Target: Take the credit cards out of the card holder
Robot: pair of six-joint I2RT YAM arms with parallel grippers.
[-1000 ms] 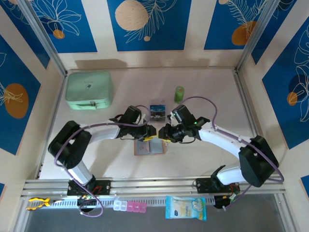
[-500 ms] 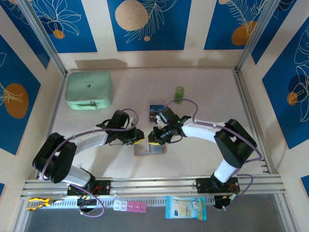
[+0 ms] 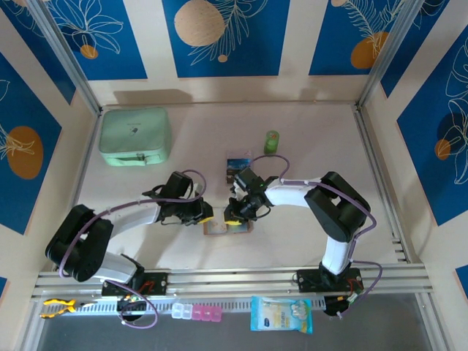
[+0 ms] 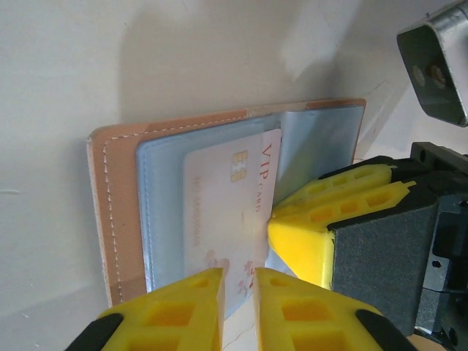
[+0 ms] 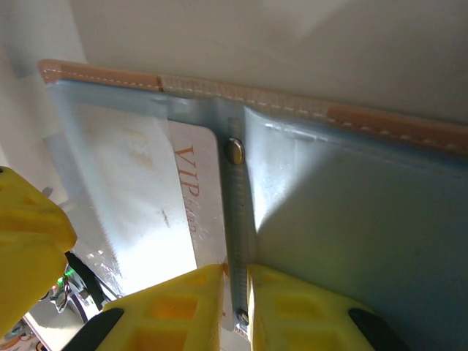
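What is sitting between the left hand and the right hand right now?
The open card holder, its pale VIP card in the grey-blue pocket. The left wrist view shows it between the left hand and right hand.

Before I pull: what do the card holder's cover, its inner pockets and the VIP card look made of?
Card holder: outside matte tan leather or imitation, judging by the stitched seam along its edge. VIP card: probably stiff plastic, pale and smooth, with printed lettering and a gold chip. Inner pockets: thin blue-grey plastic film, semi-clear and glossy, since the card shows through it.
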